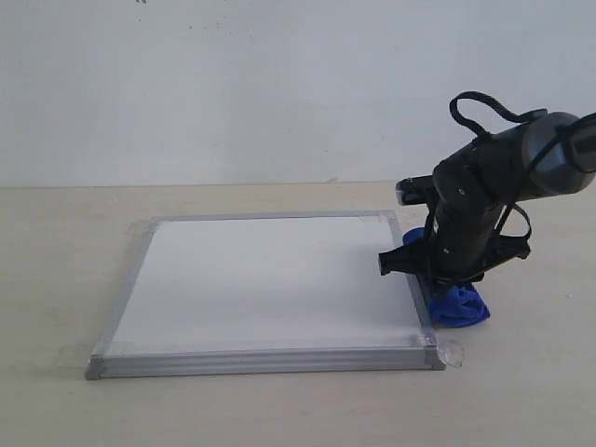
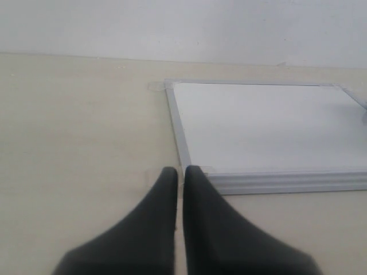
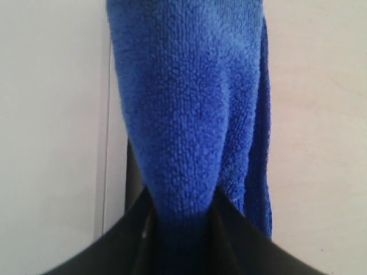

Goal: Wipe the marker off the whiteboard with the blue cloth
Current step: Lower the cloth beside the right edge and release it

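our right gripper [image 3: 182, 199] clamps the blue cloth [image 1: 461, 305] at the whiteboard [image 1: 270, 279], against its right frame near the front corner, with the bundle lying along that frame. the board's face lies to the left of it; our left gripper [image 2: 180, 175], fingers pressed together, is the farther one.
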`<state>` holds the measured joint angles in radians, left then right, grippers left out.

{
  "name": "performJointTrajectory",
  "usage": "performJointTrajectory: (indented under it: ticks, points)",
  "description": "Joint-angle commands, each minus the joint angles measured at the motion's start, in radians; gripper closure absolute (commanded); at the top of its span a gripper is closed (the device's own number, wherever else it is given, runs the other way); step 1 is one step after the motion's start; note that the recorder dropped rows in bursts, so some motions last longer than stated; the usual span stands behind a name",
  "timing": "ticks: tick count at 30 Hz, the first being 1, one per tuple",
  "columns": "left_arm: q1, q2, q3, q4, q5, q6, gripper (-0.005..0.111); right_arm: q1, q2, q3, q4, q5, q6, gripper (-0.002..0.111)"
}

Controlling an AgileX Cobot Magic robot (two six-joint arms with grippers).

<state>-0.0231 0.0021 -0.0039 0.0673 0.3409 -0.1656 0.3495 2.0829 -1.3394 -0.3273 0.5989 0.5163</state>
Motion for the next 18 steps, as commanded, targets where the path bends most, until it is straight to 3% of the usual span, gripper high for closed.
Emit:
performJointTrajectory:
  ticks: [1, 4, 14, 16, 18]
  points:
    - [-0.005, -0.002, 0.004, 0.001, -0.003, 0.003, 0.103, -0.001, -0.008, 0.003, 0.015, -0.005, -0.027, 0.065]
    - [-0.005, -0.002, 0.004, 0.001, -0.003, 0.003, 0.103, -0.001, -0.011, 0.003, 0.019, -0.013, -0.025, 0.05]
    - [-0.005, -0.002, 0.004, 0.001, -0.003, 0.003, 0.103, -0.001, -0.119, 0.003, -0.005, -0.036, -0.029, 0.05]
    - [-0.005, -0.002, 0.004, 0.001, -0.003, 0.003, 0.103, -0.001, -0.143, 0.003, -0.031, -0.043, -0.029, 0.054]
    - [-0.005, -0.002, 0.004, 0.001, -0.003, 0.003, 0.103, -0.001, -0.147, 0.003, -0.049, -0.043, -0.042, 0.068]
